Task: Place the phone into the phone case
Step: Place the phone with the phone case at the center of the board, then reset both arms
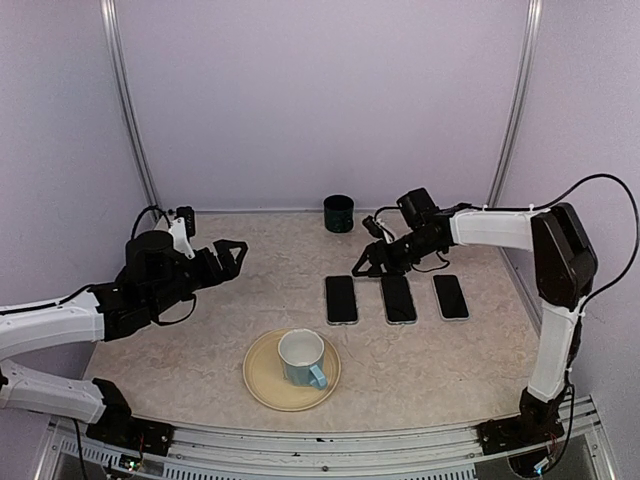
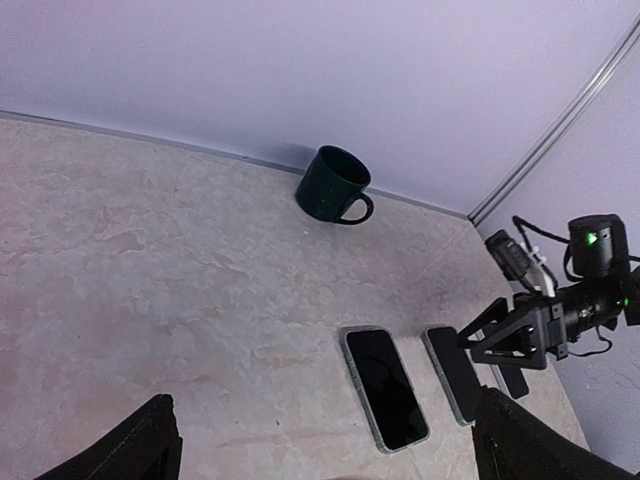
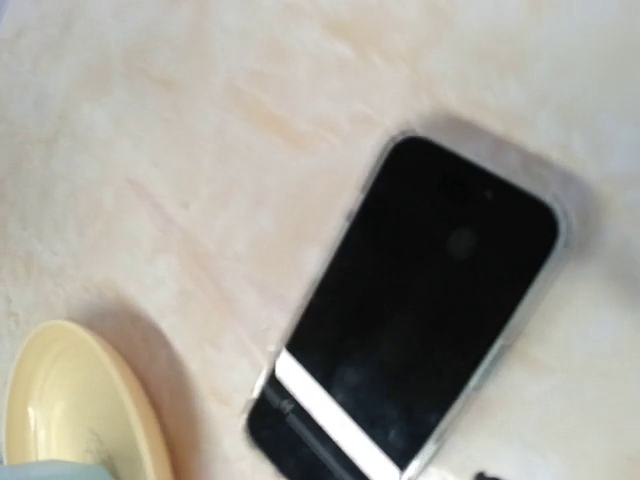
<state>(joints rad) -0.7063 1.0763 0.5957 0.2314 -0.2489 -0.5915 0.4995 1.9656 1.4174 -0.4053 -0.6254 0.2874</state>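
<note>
Above the far ends of the dark slabs on the mottled beige table [image 1: 200,340], the right gripper [image 1: 365,262] hangs empty; its own camera misses the fingers, and the other views do not settle whether the jaws are parted. Just beneath its camera lies a glossy black phone [image 3: 420,310], flat, with a translucent clear case [image 3: 563,222] showing as a pale rim around it. It seems to sit in the case already. A light band crosses its near end, either glare or an unseated edge. Done well, the step calls for drawing the gripper away without disturbing the phones. Beside it lie two more black slabs [image 1: 399,298] [image 1: 451,296]. Farther off are a round yellow plate [image 1: 262,385] with a light blue cup [image 1: 300,355] and a dark green mug [image 1: 339,213]. The left gripper [image 1: 225,258] moves well apart, jaws wide. No brand or writing can be read.
</note>
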